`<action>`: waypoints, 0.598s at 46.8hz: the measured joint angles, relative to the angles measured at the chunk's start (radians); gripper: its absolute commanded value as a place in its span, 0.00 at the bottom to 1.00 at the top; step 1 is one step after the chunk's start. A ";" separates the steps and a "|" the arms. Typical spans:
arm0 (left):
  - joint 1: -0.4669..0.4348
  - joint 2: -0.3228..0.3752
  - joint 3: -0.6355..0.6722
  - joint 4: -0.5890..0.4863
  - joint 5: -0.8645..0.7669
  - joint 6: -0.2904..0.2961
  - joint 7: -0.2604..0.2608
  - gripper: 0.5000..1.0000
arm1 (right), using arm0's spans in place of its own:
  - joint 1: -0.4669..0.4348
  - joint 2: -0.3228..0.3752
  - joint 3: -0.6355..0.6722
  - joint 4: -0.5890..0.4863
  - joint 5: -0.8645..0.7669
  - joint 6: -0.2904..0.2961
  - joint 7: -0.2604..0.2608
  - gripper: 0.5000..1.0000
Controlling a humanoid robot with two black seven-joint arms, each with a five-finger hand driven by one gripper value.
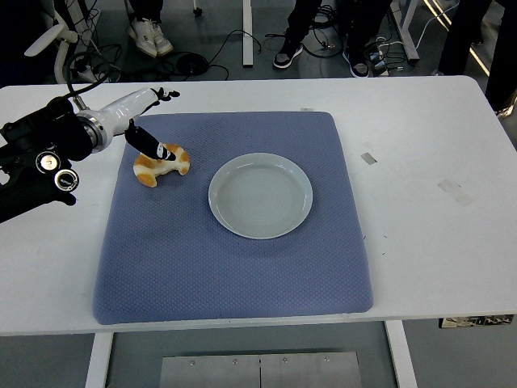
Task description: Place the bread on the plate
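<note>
While the left hand (149,121), a white-shelled palm with black fingers, hovers over the golden, brown-striped crescent of bread (161,165), its fingers are spread and grip nothing, one dark finger reaching down across the top of the roll; whether it touches the crust I cannot tell. That bread lies on the left part of a blue quilted fabric mat (234,267), just beside but apart from the round pale grey-green plate (260,195) at the mat's middle. I would judge the roll light, soft and flaky, likely to dent or shed crumbs under a hard squeeze, so a gentle grip across the thick middle of the arc seems best. The textured mat should keep it from sliding. Further right the white desk (436,145) bears only small tape marks, and people's legs, shoes and floor cables show beyond its far edge.
</note>
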 measured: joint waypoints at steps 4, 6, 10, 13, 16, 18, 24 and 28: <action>-0.002 -0.001 0.011 0.007 0.000 0.012 0.003 0.93 | 0.001 0.000 0.000 0.000 0.000 0.000 0.000 1.00; -0.002 -0.001 0.014 0.012 0.000 0.024 0.004 0.93 | 0.001 0.000 0.000 0.000 0.000 0.000 0.000 1.00; -0.001 -0.002 0.030 0.017 0.002 0.040 0.006 0.93 | 0.001 0.000 0.000 0.000 0.000 0.000 0.000 1.00; -0.001 -0.002 0.053 0.018 0.004 0.059 0.007 0.91 | 0.001 0.000 0.000 0.000 0.000 0.000 0.000 1.00; -0.001 -0.005 0.075 0.018 0.010 0.085 0.007 0.88 | 0.001 0.000 0.000 0.000 0.000 0.000 0.000 1.00; 0.000 -0.009 0.087 0.018 0.017 0.096 0.007 0.87 | 0.000 0.000 0.000 0.000 0.000 0.000 0.000 1.00; 0.004 -0.015 0.104 0.018 0.025 0.115 0.008 0.85 | 0.001 0.000 0.000 0.000 0.000 0.000 0.000 1.00; 0.007 -0.016 0.105 0.022 0.026 0.123 0.008 0.84 | 0.000 0.000 0.000 0.000 0.000 0.000 0.000 1.00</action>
